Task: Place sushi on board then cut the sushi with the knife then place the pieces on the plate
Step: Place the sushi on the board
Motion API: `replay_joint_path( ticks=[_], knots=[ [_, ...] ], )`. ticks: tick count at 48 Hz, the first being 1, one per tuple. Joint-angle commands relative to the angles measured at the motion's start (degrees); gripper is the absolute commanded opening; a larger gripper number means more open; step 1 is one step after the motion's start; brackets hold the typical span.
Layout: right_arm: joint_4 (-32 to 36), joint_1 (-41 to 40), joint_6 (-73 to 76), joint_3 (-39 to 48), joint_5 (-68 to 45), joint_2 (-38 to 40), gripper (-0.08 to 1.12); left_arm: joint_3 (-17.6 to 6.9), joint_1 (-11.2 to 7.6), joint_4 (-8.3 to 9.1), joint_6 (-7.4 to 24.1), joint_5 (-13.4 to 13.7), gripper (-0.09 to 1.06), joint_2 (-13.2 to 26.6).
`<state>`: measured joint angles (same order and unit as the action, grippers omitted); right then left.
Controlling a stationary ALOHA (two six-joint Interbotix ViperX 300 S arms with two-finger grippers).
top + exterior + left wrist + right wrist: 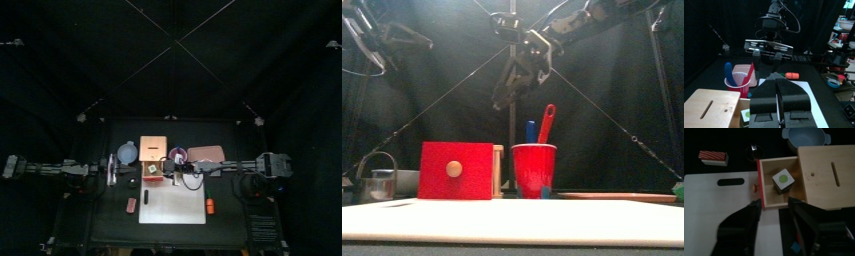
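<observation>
Sushi [782, 179] lies on the table, beside the board [717, 198]. My right pincer [775, 204] hovers near the open drawer of the wooden box, jaws apart; the left pincer [778, 82] is closed on nothing. I judge the sushi light and stiff, with blocks that separate, so I take it by its flat sides.

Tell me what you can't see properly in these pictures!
Sushi: out of sight in the front view; small and blurred in the top view.
Bowl: cut off by the right wrist view's edge.
Pink tray: seen only edge-on in the front view.
</observation>
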<state>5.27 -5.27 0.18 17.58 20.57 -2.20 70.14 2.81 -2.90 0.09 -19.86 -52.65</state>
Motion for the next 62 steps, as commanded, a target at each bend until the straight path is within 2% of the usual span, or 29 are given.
replay_joint_path(
  ticks=[1,4,18,25,39,51,62],
  knots=[
    [1.0,-0.1,-0.4,-6.7,2.7,-2.4,1.01,-0.3,0.18,-0.09,0.1,-0.5,0.05,0.0],
    [2.3,-0.2,-0.4,-9.2,4.7,-4.0,1.05,0.4,0.18,-0.09,0.1,-0.5,0.05,-0.1],
    [10.4,0.9,-5.4,-21.2,18.5,-12.7,1.04,2.0,1.49,0.09,0.1,-0.5,0.05,-1.6],
    [10.5,1.0,-9.1,-24.5,22.9,-15.7,1.04,2.6,1.76,-0.09,0.1,-0.6,0.05,-2.4],
    [7.2,0.5,-14.5,-25.9,23.2,-16.8,1.04,2.7,2.02,-0.09,0.0,-0.6,0.05,-2.4],
    [8.3,0.3,-14.8,-26.1,23.1,-17.1,1.04,3.4,1.67,0.09,0.0,-0.2,0.05,-3.1],
    [9.1,-0.1,-14.9,-26.3,22.8,-18.2,1.04,4.3,2.2,0.0,0.1,-0.4,0.05,-4.0]
  ],
)
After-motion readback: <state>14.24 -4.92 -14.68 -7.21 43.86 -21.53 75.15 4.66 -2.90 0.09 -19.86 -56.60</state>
